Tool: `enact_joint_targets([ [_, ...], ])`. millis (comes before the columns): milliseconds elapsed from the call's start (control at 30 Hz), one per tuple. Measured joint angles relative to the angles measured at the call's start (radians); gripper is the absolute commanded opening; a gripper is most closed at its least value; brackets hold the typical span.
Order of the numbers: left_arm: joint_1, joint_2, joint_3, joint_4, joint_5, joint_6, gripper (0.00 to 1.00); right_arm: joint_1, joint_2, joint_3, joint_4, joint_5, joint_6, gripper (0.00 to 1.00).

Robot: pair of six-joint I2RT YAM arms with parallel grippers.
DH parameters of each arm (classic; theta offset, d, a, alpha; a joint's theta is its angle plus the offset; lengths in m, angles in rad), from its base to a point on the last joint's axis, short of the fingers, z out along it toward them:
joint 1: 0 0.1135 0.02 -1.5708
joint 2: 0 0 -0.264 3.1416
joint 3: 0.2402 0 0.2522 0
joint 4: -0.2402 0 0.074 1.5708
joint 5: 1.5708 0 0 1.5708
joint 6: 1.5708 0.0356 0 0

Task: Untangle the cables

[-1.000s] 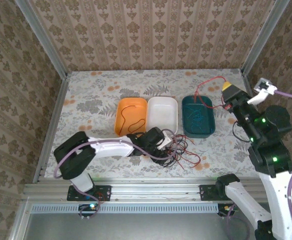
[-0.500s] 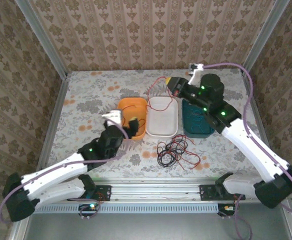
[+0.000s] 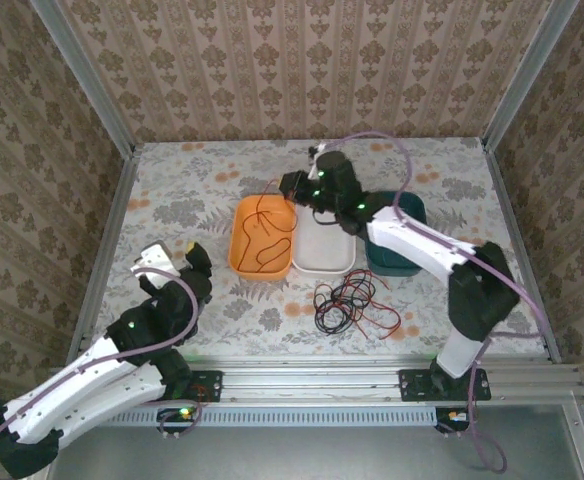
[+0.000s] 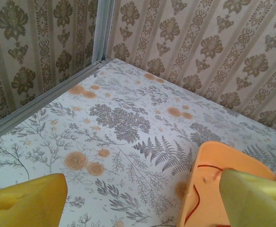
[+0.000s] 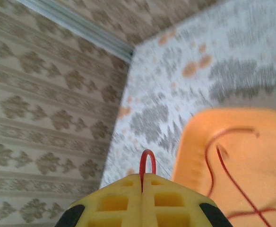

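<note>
Right wrist: background blurred. Right claw (image 5: 142,184) pressed together, pinching loop of red cable (image 5: 147,151); more of it in orange tray (image 5: 270,165) beyond.
Left wrist: left claw (image 4: 138,203) spread wide, fingers cut off at bottom edge; orange tray corner partly behind right finger.
Top: teal tray (image 3: 415,205) mostly under right arm (image 3: 412,242), contents hidden; white tray (image 3: 324,245) left of it. Tangle (image 3: 347,303) on table (image 3: 192,190), near side of white tray, unmoved. Since half second ago: right claw leftward from white tray to orange tray's far right corner; left claw back, away from orange tray.
</note>
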Motion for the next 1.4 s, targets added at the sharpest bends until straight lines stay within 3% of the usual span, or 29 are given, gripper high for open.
enact_joint_targets([
  [367,0.002,0.089,0.001,0.019,0.018,0.027,0.85,0.09,0.201,0.054,-0.032,0.002,0.036,0.0],
  [467,0.002,0.088,0.001,0.047,0.035,0.053,0.85,0.087,0.202,0.069,-0.057,0.031,0.023,0.16],
  [533,0.007,0.088,0.001,0.069,0.055,0.073,0.85,0.087,0.199,0.073,-0.066,0.057,-0.003,0.38],
  [633,0.021,0.088,-0.008,0.123,0.104,0.114,0.86,0.084,0.174,0.073,-0.11,0.104,-0.048,0.55],
  [700,0.032,0.089,-0.022,0.175,0.156,0.148,0.86,0.084,0.126,0.062,-0.143,0.141,-0.085,0.61],
  [833,0.047,0.132,-0.034,0.257,0.256,0.211,0.86,0.078,-0.065,-0.028,-0.183,0.209,-0.138,0.63],
  [1100,0.047,0.343,-0.034,0.462,0.517,0.325,0.85,0.074,-0.514,-0.299,-0.321,0.333,-0.189,0.63],
  [1400,-0.021,0.612,0.066,0.58,0.887,0.491,0.83,0.023,-0.828,-0.682,-0.616,0.392,-0.105,0.57],
])
